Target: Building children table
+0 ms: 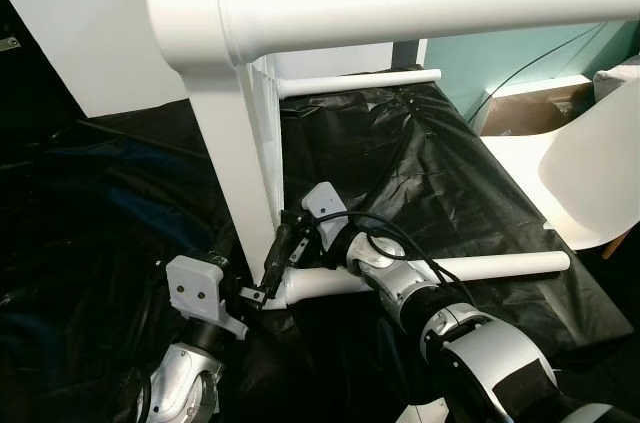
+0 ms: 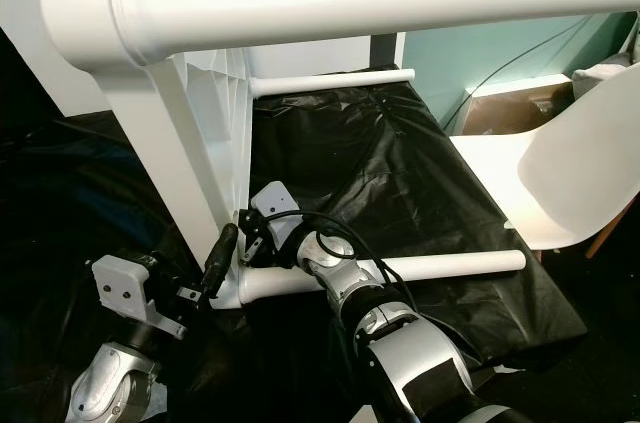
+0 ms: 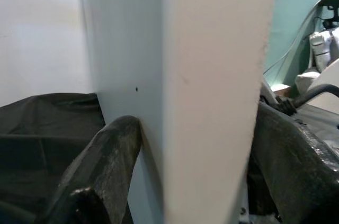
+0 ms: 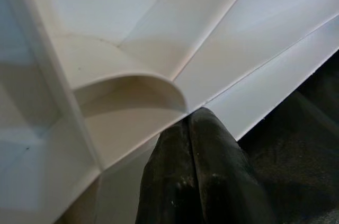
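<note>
**Operator:** Left eye view first. I see the white children's table standing on its side on a black plastic sheet, its top a vertical slab. Three round white legs stick out sideways: one thick leg crosses the top of the picture, close to the camera, and a lower leg lies just above the sheet.

**Colleague:** Where are the arms?

**Operator:** Both sit low, at the table's bottom corner. My left gripper is at the lower edge of the slab. In the left wrist view one black finger lies on each side of that white edge, so it is clamped on the table. My right gripper reaches in from the right, over the socket end of the lower leg. In the right wrist view its fingers are pressed together, tips touching the ribbed white underside beside a curved socket wall.

**Colleague:** Anything else nearby?

**Operator:** A white chair stands to the right, against a teal wall.
</note>
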You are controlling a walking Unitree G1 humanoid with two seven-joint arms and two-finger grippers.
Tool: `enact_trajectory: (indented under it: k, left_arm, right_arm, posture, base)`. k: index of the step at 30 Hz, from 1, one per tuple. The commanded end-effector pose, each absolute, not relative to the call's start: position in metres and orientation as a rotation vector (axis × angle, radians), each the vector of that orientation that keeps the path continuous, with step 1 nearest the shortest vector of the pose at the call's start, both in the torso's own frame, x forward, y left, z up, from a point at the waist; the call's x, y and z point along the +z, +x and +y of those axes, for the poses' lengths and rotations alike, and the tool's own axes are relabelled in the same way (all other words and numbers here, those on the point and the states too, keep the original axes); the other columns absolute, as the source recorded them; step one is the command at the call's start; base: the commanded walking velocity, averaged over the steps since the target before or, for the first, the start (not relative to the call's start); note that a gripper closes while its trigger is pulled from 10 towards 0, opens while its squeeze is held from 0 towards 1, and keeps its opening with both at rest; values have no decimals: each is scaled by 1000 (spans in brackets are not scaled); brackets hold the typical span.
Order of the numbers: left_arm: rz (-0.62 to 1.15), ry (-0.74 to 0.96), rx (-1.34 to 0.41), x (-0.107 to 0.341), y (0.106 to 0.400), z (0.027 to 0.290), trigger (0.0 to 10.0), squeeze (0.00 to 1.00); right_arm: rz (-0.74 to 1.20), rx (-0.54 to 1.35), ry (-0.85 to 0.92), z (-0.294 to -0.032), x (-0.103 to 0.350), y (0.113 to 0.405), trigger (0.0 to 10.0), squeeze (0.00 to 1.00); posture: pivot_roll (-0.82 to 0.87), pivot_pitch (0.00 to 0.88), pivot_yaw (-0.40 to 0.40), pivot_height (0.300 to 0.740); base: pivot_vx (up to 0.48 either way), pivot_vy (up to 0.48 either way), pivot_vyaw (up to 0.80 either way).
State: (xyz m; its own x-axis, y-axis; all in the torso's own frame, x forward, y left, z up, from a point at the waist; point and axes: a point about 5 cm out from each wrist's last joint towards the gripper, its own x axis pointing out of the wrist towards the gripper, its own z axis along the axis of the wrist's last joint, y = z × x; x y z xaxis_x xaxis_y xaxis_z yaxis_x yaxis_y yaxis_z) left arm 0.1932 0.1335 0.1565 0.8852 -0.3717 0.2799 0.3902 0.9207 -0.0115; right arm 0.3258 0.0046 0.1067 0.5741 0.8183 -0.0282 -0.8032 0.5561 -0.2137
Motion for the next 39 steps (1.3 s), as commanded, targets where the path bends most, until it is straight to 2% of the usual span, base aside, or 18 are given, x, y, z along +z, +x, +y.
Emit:
enact_trajectory:
  k: [1, 16, 25, 28, 29, 31, 32, 39]
  left_arm:
    - [-298, -49, -423, 163, 194, 128, 10000, 0]
    - [-292, 22, -399, 170, 199, 126, 10000, 0]
    - [-285, 67, -304, 180, 209, 126, 10000, 0]
    - [-274, 76, -271, 178, 210, 129, 10000, 0]
    - [-264, 79, -248, 174, 212, 131, 2118, 0]
    - [-264, 79, -248, 174, 212, 131, 2118, 0]
    - [-255, 84, -226, 172, 212, 132, 0, 0]
    - [-239, 76, -143, 165, 213, 137, 0, 0]
  right_arm:
    - [-89, 1055, -149, 33, 103, 306, 8196, 0]
    - [-95, 1091, -159, 34, 103, 304, 8824, 0]
    - [-109, 1126, -175, 36, 103, 300, 9490, 0]
    - [-116, 1101, -180, 34, 103, 301, 10000, 0]
    - [-123, 1070, -183, 31, 103, 304, 10000, 0]
    - [-123, 1070, -183, 31, 103, 304, 10000, 0]
    - [-128, 1038, -177, 26, 103, 306, 10000, 0]
    - [-172, 906, -130, -6, 103, 312, 10000, 0]
  posture:
    - [33, 0, 58, 740]
    - [38, 0, 52, 740]
    - [39, 0, 50, 740]
    - [40, 0, 53, 740]
    - [40, 0, 53, 740]
    - [40, 0, 53, 740]
    - [40, 0, 53, 740]
    - [31, 0, 58, 740]
  base:
    - [0, 0, 0]
    - [0, 0, 0]
    - [0, 0, 0]
    - [0, 0, 0]
    - [0, 0, 0]
    - [0, 0, 0]
    - [0, 0, 0]
    - [0, 0, 0]
